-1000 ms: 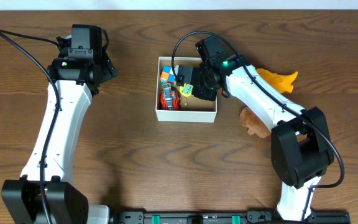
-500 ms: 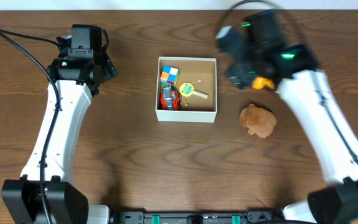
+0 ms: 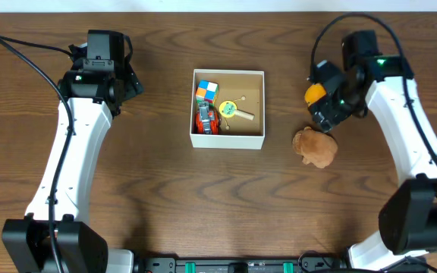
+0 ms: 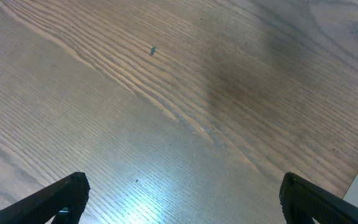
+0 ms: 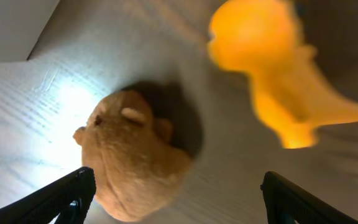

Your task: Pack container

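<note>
- One container [image 3: 227, 141] is seen near the middle of the table [image 3: 203, 205], upright and open-topped, white outside and tan inside.
- Three toys are counted inside it: one colour cube [image 3: 207, 92] in the far left corner, one red toy [image 3: 205, 119] against the left wall just below the cube, and one yellow-green round piece [image 3: 228, 110] with a short handle near the middle. The far right corner of the floor is bare.
- Two toys are counted outside it, both to its right on the table: one brown plush [image 3: 315, 147] near the container's right front corner, and one orange toy [image 3: 315, 93] farther back, partly covered by the right arm from overhead.
- In the right wrist view the plush [image 5: 135, 163] and the orange toy [image 5: 272, 68] are seen apart, with wood between them.
- The right gripper [image 5: 178, 177] is held above these two toys, its two fingers spread wide and nothing pinched.
- The left gripper [image 4: 182, 186] is held well to the left of the container over bare wood, its two fingers spread wide and nothing held; a white corner of the container is caught at the right edge of its view.
</note>
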